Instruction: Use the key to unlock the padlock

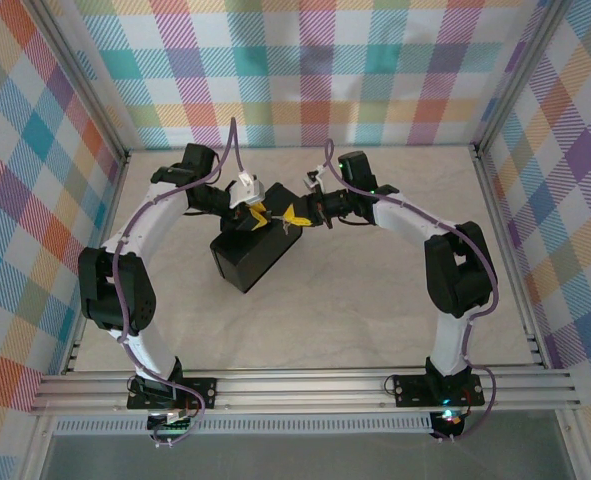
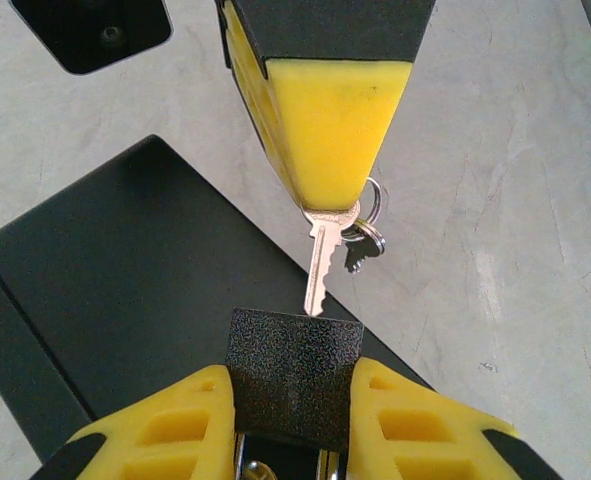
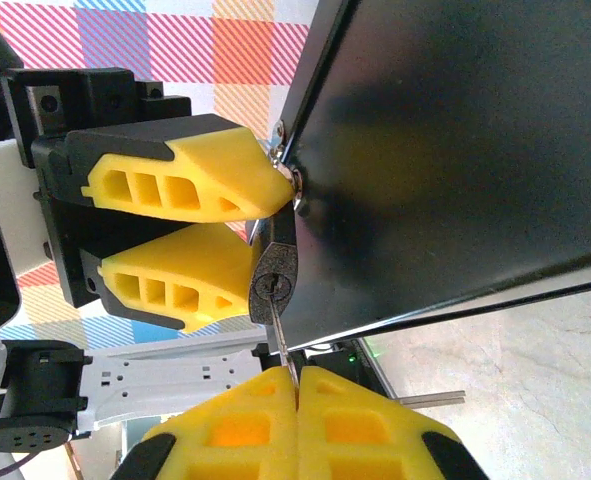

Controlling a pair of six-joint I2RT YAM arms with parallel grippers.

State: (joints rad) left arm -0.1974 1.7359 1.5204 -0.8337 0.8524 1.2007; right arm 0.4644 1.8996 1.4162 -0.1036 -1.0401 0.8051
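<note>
The padlock (image 2: 293,345), a small dark speckled block, sits clamped between the yellow fingers of my left gripper (image 2: 293,385), at the edge of the black box (image 2: 115,300). My right gripper (image 3: 297,385) is shut on the thin silvery key (image 3: 283,345). The key's tip rests in the keyhole on the padlock's (image 3: 273,285) end face. In the left wrist view the key (image 2: 320,265) points down from the right gripper's yellow finger (image 2: 325,130) to the padlock's top edge. From above, both grippers (image 1: 258,218) (image 1: 295,213) meet over the box.
A ring with a second small key (image 2: 363,240) hangs beside the held key. The box lies tilted in the middle of the grey table (image 1: 375,310). Aluminium rails (image 1: 505,230) and checked walls close in the workspace.
</note>
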